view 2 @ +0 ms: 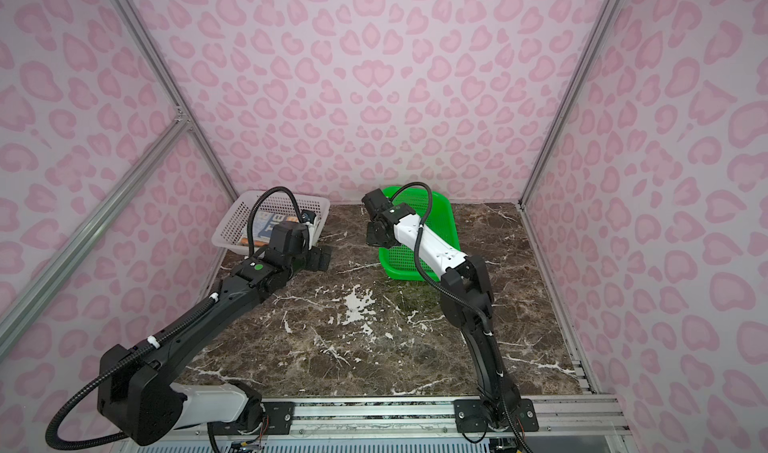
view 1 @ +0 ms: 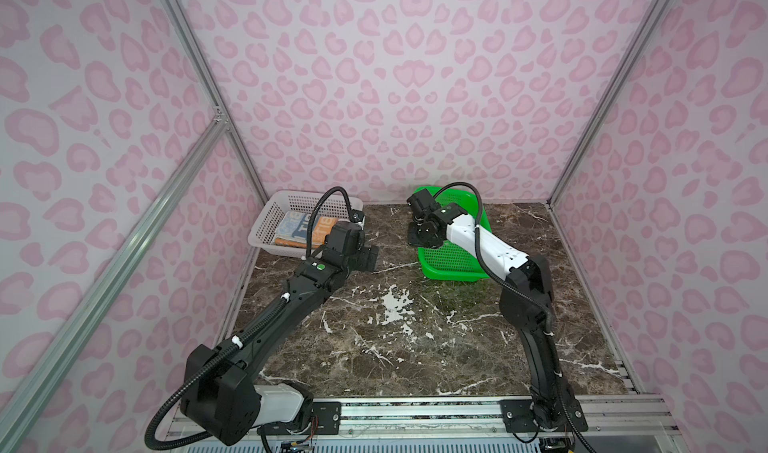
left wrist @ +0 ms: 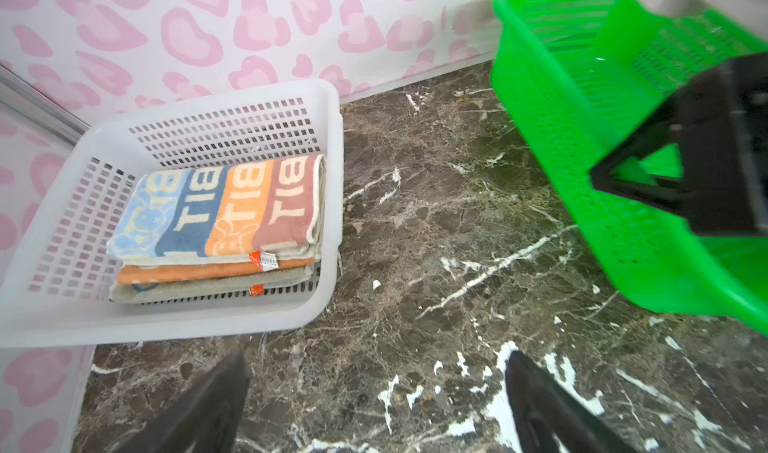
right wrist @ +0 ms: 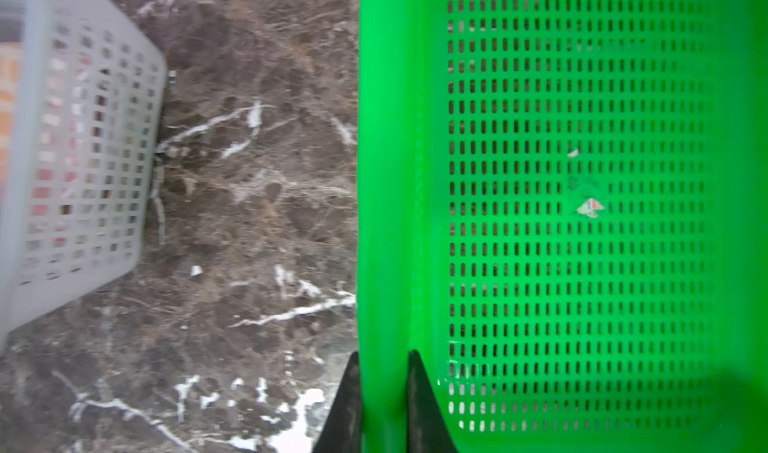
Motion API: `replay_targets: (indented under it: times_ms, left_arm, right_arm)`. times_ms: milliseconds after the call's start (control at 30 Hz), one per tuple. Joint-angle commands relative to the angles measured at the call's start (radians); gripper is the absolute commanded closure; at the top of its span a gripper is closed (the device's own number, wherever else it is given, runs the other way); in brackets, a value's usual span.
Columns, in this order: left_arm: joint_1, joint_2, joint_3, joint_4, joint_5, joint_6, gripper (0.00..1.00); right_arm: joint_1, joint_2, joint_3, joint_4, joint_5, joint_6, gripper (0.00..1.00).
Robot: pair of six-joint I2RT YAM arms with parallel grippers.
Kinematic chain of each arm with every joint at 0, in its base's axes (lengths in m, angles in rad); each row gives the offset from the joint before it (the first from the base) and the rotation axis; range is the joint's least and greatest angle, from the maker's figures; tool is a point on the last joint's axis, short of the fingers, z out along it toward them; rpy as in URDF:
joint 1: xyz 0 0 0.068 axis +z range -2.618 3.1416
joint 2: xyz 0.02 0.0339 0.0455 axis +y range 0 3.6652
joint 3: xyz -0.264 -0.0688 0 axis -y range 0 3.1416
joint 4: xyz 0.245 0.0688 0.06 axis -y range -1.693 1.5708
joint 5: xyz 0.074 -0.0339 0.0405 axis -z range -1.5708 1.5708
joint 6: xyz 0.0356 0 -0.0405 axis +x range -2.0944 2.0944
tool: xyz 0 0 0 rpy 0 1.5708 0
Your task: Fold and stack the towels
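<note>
Three folded towels (left wrist: 224,214) lie stacked in the white basket (left wrist: 166,326) at the back left; the top one shows blue, orange and pink stripes with block letters. In both top views the stack (view 1: 297,230) (view 2: 268,226) is partly hidden behind my left arm. My left gripper (left wrist: 377,355) hovers open over bare marble just right of that basket, with nothing between its fingers. My right gripper (right wrist: 382,357) is shut on the left rim of the green basket (right wrist: 582,222), one finger outside the wall and one inside.
The green basket (view 1: 449,259) stands at the back centre-right and holds only small paper scraps. The white basket (view 1: 270,218) sits in the back left corner against the pink wall. Dark marble table (view 1: 395,347) stretches between the arms to the front rail.
</note>
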Motion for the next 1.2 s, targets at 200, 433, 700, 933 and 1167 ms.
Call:
replay_targets:
  times_ms: [200,433,700,933,1167]
  left_arm:
    - [0.022,-0.087,-0.088,0.065,-0.002,-0.033,0.02]
    - [0.026,-0.101,-0.118,0.086,-0.013,-0.049,0.02]
    - [0.118,-0.155,-0.174,0.178,-0.024,-0.089,0.02]
    - [0.29,-0.225,-0.328,0.367,-0.007,-0.167,0.02]
    - [0.419,-0.134,-0.513,0.683,-0.015,-0.108,0.02]
  right_arm:
    - [0.06,0.148,0.196,-0.042,-0.118,0.068,0.71]
    - [0.038,0.094,0.195,-0.068,-0.097,0.006,0.4]
    - [-0.02,-0.184,-0.017,-0.025,0.047,-0.169,0.1]
    - [-0.2,-0.642,-0.622,0.299,0.256,-0.271,0.01]
    - [-0.479,-0.892,-1.107,0.59,0.345,-0.268,0.01]
